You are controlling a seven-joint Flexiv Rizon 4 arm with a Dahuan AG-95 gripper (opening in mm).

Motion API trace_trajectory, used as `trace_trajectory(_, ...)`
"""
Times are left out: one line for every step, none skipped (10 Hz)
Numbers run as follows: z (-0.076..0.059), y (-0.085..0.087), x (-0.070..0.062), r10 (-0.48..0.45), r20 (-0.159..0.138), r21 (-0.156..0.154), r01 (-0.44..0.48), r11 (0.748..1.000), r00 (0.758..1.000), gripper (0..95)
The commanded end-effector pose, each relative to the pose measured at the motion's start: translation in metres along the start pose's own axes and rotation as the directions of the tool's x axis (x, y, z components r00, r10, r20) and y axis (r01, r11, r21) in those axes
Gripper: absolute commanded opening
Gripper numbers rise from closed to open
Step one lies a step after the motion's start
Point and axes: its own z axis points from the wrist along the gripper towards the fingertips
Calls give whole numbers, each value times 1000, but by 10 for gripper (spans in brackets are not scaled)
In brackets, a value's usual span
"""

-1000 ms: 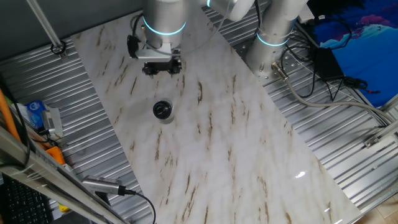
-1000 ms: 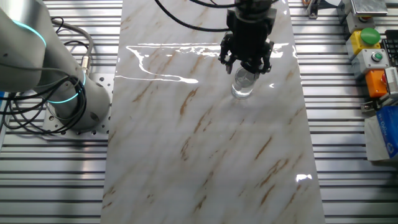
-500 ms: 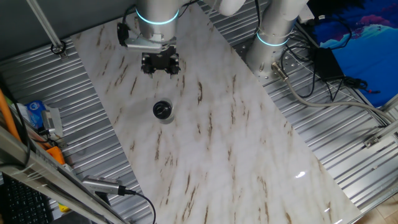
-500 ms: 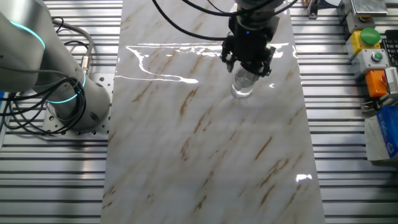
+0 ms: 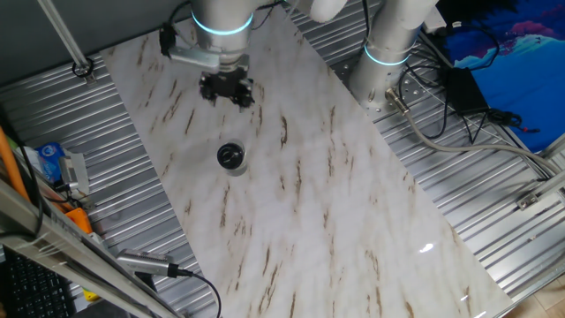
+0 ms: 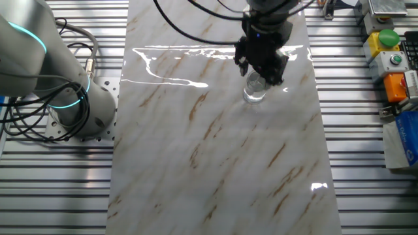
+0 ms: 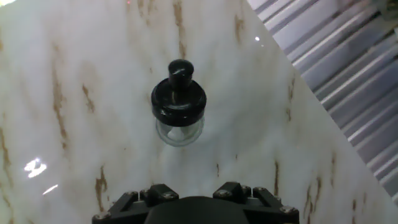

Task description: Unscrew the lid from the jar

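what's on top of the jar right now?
The black lid sits on the jar, knob up. It covers the mouth, but the inside can be seen through the clear side. The gripper hangs clear.

Glossy black lid (image 7: 179,99) on a clear glass-like jar (image 7: 179,132); polished marble-patterned table (image 5: 309,203), ribbed metal surround (image 5: 459,190)

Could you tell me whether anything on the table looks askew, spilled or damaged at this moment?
Nothing stands out. The jar stands upright on the marble table with its black lid sitting level on top, and no spill shows around it. The gripper hangs above the table, apart from the jar.
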Motion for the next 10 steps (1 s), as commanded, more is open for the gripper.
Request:
trace_trajectory(13, -41, 6, -117, 76, -59, 121, 991, 990, 570)
trace_trajectory(20, -59, 9, -156, 76, -56, 161, 985, 985, 570)
trace_trajectory(27, -79, 11, -200, 78, -54, 204, 977, 977, 570)
trace_trajectory(34, -94, 11, -231, 80, -51, 236, 970, 970, 570)
trace_trajectory(38, -100, 10, -234, 77, -49, 238, 970, 969, 570)
trace_trajectory(39, -99, 10, -214, 55, -51, 217, 975, 975, 570)
trace_trajectory(39, -95, 9, -215, 45, -50, 217, 975, 976, 570)
trace_trajectory(39, -95, 9, -189, 47, -55, 191, 980, 981, 570)
trace_trajectory(39, -95, 9, -164, 41, -54, 166, 985, 986, 570)
trace_trajectory(39, -95, 9, -115, 8, -30, 115, 993, 993, 570)
